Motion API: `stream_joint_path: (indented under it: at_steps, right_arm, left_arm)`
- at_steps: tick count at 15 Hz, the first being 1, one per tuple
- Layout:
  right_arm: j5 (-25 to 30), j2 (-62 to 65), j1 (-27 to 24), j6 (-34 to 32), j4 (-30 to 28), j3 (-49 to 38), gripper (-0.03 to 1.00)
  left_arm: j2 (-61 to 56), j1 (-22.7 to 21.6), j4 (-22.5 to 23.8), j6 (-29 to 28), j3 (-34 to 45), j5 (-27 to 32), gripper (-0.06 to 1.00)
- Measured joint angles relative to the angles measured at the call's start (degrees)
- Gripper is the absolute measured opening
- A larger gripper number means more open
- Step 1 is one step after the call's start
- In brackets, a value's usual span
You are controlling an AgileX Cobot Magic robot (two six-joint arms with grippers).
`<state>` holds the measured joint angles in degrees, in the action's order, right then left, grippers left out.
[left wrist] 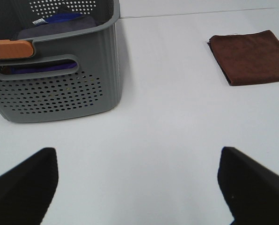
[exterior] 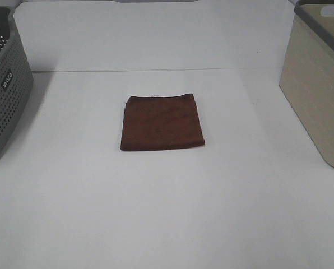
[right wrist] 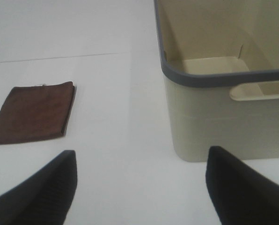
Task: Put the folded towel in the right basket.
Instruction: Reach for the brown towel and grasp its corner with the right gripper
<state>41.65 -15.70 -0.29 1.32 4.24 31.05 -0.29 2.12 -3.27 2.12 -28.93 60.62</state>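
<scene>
The folded towel (exterior: pixel 162 122) is a dark reddish-brown square lying flat on the middle of the white table. It also shows in the left wrist view (left wrist: pixel 252 56) and the right wrist view (right wrist: pixel 32 112). The right basket (exterior: pixel 318 84) is a beige solid-walled bin with a dark grey rim at the right edge; the right wrist view shows its inside empty (right wrist: pixel 223 108). Neither gripper shows in the exterior view. My left gripper (left wrist: pixel 139 187) is open and empty, well short of the towel. My right gripper (right wrist: pixel 142 187) is open and empty, near the beige basket's front corner.
A grey perforated basket (exterior: pixel 4 95) with a small label stands at the left edge. The left wrist view shows dark blue and purple cloth (left wrist: pixel 60 23) inside it and an orange piece (left wrist: pixel 11 48) at its rim.
</scene>
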Motion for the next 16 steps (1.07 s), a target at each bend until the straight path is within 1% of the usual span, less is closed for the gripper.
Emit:
stream_joint_path:
  at_steps: [1,2,3,5,7,9,10,12,13,16]
  right_arm:
    - [-1.43,-2.23,0.00,0.46,0.80,0.52,0.72]
    - [-3.15,-7.33,0.00,1.83,2.75,1.95,0.72]
    - [-4.07,-13.46,0.00,4.30,4.93,4.13,0.72]
    - [-4.18,-25.32,0.00,10.60,9.34,9.45,0.72]
    - [-2.92,-36.33,0.06,17.02,14.55,15.87,0.72]
    - [-0.57,-45.78,0.06,21.89,19.88,21.31,0.72]
    - [0.74,-53.34,0.06,24.75,23.38,26.18,0.72]
    - [1.15,-60.10,0.23,25.50,24.29,29.34,0.72]
    - [1.26,-63.66,1.15,25.55,24.12,30.94,0.72]
    - [0.46,-72.94,9.17,25.73,22.57,36.84,0.72]
  left_arm:
    - [0.00,0.00,0.00,0.00,0.00,0.00,0.88]
    - [0.00,0.00,0.00,0.00,0.00,0.00,0.88]
    - [0.00,0.00,0.00,0.00,0.00,0.00,0.88]
    - [0.00,0.00,0.00,0.00,0.00,0.00,0.88]
    - [0.00,0.00,0.00,0.00,0.00,0.00,0.88]
    - [0.00,0.00,0.00,0.00,0.00,0.00,0.88]
    - [0.00,0.00,0.00,0.00,0.00,0.00,0.88]
    - [0.00,0.00,0.00,0.00,0.00,0.00,0.88]
    - [0.00,0.00,0.00,0.00,0.00,0.00,0.88]
    - [0.00,0.00,0.00,0.00,0.00,0.00,0.88]
